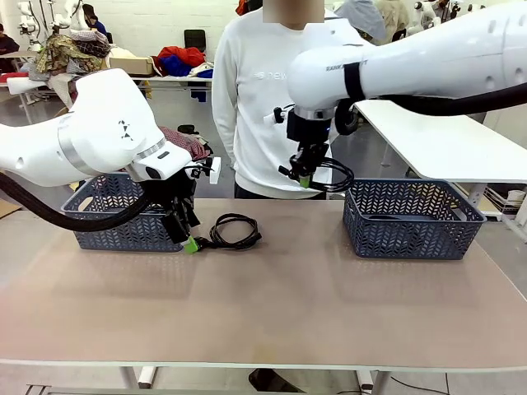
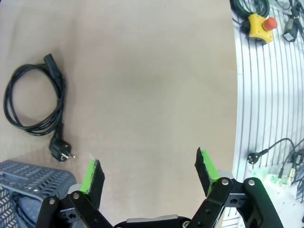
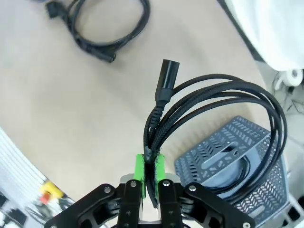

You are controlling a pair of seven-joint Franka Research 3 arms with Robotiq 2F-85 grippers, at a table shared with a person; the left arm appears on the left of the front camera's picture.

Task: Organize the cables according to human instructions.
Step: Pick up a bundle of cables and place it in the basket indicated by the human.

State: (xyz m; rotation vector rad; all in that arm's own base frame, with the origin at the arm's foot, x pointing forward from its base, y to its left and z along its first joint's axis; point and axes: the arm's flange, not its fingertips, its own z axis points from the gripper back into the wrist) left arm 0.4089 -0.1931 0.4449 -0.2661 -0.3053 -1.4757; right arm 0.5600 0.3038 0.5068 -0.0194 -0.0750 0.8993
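Front view, left gripper (image 1: 188, 234): hangs low at 9 o'clock of the picture, fingers pointing down, tips close above the table (image 1: 263, 313).
Left jaws: spread wide with nothing between them. In the left wrist view the two green pads (image 2: 91, 175) stand far apart over bare tabletop.
Loose cable (image 1: 236, 231): a black coil lying flat on the table, just at 3 o'clock of the left gripper. In the left wrist view it lies at 10 o'clock, with one plug at the loop's top and one at its bottom.
Right gripper (image 1: 306, 178): raised above the table, at about 1 o'clock of the picture's centre, in front of a person (image 1: 263, 99) in a white top.
Right jaws: pinched tight on a bundle of black strands. The right wrist view shows the pads pressed against the cord from both sides.
Held cable (image 1: 336, 175): a black coiled loop hanging from the right gripper at 3 o'clock of its fingers, clear of the table. In the right wrist view one plug points toward 12 o'clock.
Right basket (image 1: 412, 220): grey lattice, at 3 o'clock on the table, near and lower than the held cable.
Cord in the basket (image 3: 246, 167): black, lying inside the right basket.
Left basket (image 1: 107, 218): grey lattice at 9 o'clock, behind the left gripper.
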